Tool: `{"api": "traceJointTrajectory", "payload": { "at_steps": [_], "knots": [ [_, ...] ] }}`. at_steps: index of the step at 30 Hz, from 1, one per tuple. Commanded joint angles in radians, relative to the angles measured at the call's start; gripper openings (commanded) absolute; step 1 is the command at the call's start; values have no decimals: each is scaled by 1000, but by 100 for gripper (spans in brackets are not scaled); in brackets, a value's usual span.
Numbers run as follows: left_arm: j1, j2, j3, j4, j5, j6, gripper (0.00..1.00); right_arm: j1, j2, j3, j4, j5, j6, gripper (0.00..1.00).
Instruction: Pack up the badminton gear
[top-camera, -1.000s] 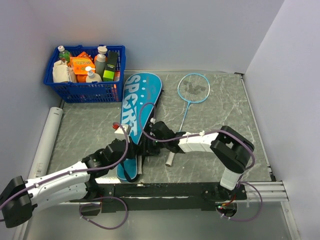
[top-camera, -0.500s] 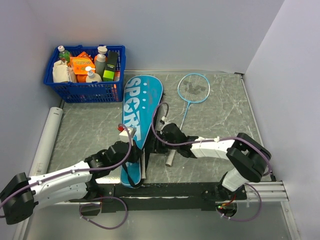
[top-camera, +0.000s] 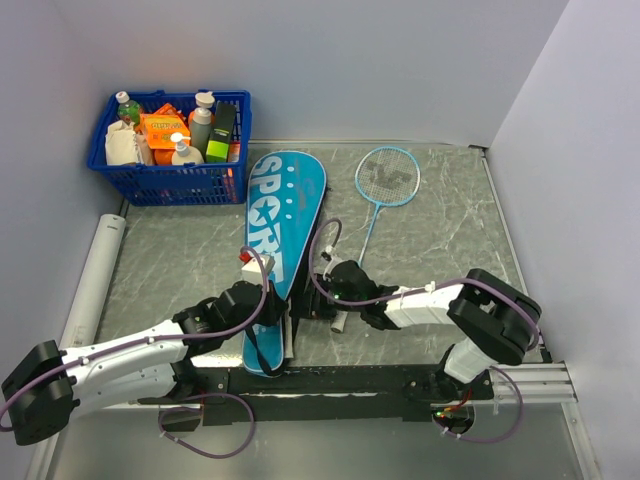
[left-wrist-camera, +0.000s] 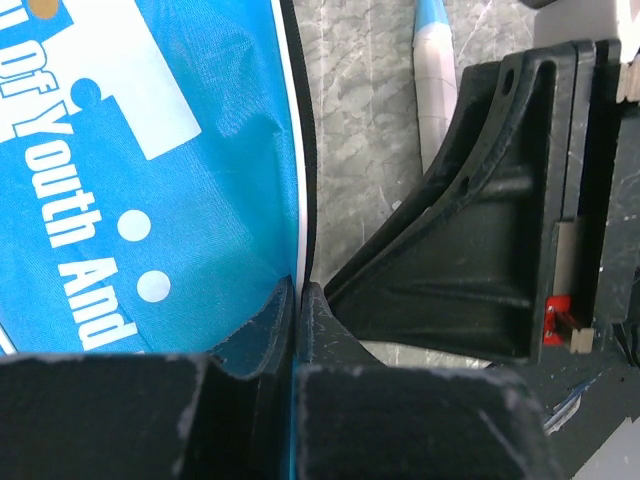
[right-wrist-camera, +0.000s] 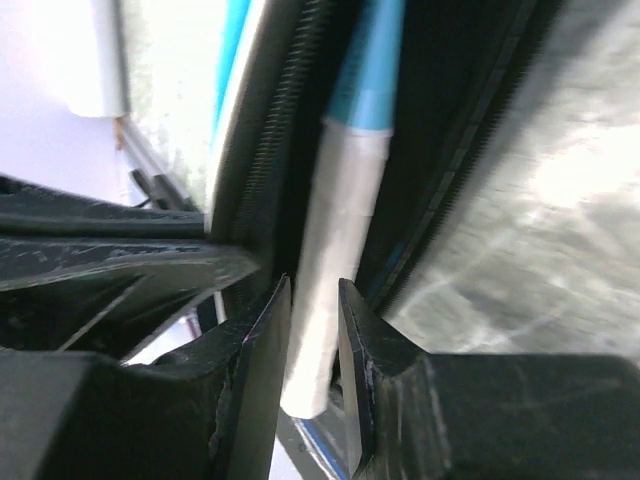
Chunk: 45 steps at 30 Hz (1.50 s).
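Left claw (left-wrist-camera: 298, 300) is clenched on the teal bag's (left-wrist-camera: 150, 200) black edge. Right claw (right-wrist-camera: 315, 300) grasps a racket handle (right-wrist-camera: 335, 220) beside the zipper (right-wrist-camera: 285, 150). Another racket (top-camera: 386, 177) lies at two o'clock.

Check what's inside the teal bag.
In the teal bag, through its open zipper: a racket handle, held by the right gripper. Its head is covered; shuttlecocks, if any, hidden.

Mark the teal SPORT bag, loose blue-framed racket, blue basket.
teal racket-shaped SPORT bag (top-camera: 283, 205), top view, printed upper panel.
light-blue-framed racket (top-camera: 387, 177), top view, strung head.
blue plastic basket (top-camera: 165, 185), top view, front wall.
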Motion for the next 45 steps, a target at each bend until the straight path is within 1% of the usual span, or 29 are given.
{"api": "traceJointTrajectory", "payload": {
  "at_steps": [1,6,13,25,31,36,39,41,45],
  "knots": [
    [-7,-12,40,54,16,-5,1,14,45,-10,141,-29,36,34],
    [-7,-26,42,43,10,-5,1,22,82,-10,184,-44,53,33],
    [-7,-51,37,26,1,-3,1,31,68,-8,147,-23,38,33],
    [-7,-60,34,23,1,-3,1,54,108,10,133,-18,39,33],
    [-7,-64,31,23,2,-6,1,66,167,12,233,-44,75,33],
    [-7,-66,32,22,4,-6,1,80,229,-2,381,-55,122,33],
    [-7,-61,28,28,9,-8,1,86,252,10,421,-61,134,32],
    [-7,-58,23,37,10,-12,1,91,264,26,432,-66,137,29],
    [-7,-81,14,37,5,-15,1,97,287,61,461,-55,153,29]
  ]
}}
